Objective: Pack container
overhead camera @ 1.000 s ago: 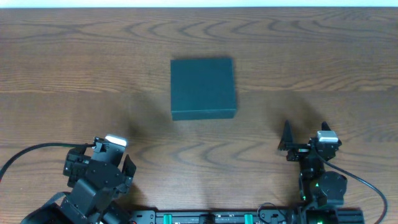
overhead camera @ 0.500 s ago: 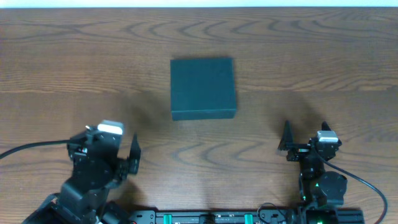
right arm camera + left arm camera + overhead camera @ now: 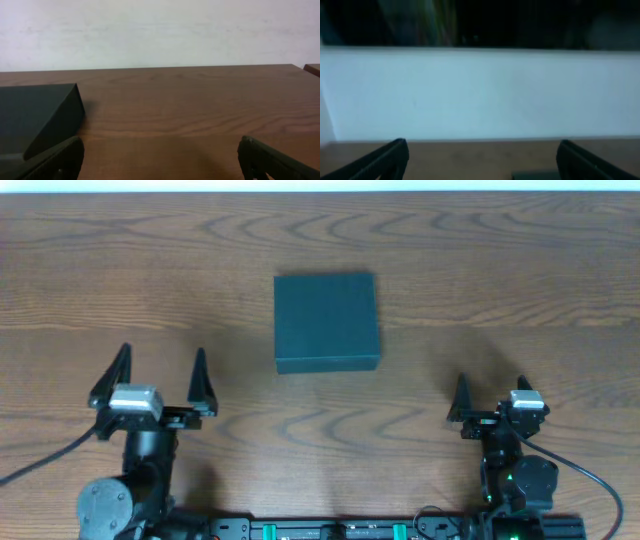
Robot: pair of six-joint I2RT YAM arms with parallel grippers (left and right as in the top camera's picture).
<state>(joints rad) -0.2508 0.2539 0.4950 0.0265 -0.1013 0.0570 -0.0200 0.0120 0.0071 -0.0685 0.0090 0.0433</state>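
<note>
The container (image 3: 327, 320) is a dark green square box lying near the middle of the wooden table (image 3: 500, 270), its lid flat and down. My left gripper (image 3: 162, 352) stands open to the box's lower left, pointing toward the far edge, nothing between its fingers. My right gripper (image 3: 490, 380) is open near the front right, also apart from the box. The left wrist view is blurred; the gripper (image 3: 482, 145) shows wide-set fingers and a sliver of the container (image 3: 535, 176). In the right wrist view the container (image 3: 35, 115) sits left of the open gripper (image 3: 161, 142).
A pale wall (image 3: 160, 30) rises behind the table's far edge. A black cable (image 3: 50, 455) trails from the left arm toward the front left. The arm bases and a rail (image 3: 340, 530) line the front edge.
My left arm has swung from a folded, rightward-turned pose to point straight at the far edge, its open fingers now pointing past the box's left side. The right arm and the container have not moved.
</note>
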